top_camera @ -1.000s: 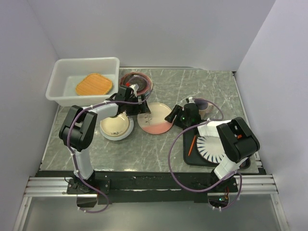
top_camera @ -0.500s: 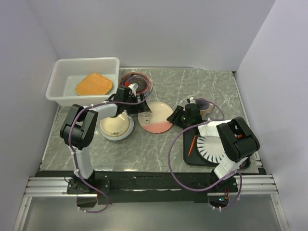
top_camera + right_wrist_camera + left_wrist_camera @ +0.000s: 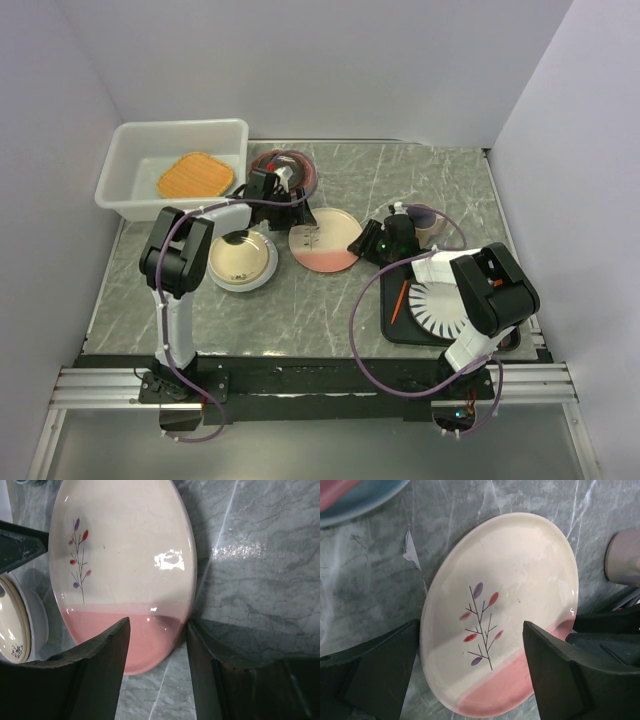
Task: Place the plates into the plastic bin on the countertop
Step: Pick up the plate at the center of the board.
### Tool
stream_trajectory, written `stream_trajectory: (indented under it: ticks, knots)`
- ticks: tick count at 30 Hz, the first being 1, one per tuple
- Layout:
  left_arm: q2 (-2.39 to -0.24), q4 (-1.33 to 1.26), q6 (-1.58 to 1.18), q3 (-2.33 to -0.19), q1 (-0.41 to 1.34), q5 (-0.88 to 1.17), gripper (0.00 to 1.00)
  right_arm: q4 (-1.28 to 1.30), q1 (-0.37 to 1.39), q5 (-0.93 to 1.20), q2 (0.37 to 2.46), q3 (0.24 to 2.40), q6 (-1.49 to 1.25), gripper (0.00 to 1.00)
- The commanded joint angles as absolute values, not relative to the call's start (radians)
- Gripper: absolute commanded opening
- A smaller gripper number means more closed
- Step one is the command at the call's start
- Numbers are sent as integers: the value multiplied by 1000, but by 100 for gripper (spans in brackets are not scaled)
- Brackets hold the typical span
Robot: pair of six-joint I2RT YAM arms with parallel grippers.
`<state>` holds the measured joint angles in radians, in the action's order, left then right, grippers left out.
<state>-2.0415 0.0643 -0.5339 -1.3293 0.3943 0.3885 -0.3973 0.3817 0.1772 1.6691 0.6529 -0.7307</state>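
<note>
top external shows the left arm has shifted only slightly in the last second, keeping the left gripper beside the pink plate, its jaws wide apart with nothing held, while the plate seems to have slid a touch rightward on the countertop. the right gripper has narrowed around that plate's pink rim, though i can't tell if it's pinching yet. only the orange plate lies in the plastic bin, so the pink one's pickup looks barely begun
</note>
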Motion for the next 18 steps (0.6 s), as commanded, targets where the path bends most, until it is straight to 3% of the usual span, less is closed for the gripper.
stream_trajectory:
  ticks: [1, 18]
  knots:
    - [-2071, 94, -548, -1324, 426, 552, 86, -382, 397, 213, 1654, 689, -736, 55]
    - [-1865, 9, -535, -1236, 426, 804, 84, -362, 408, 209, 1629, 698, -723, 55]
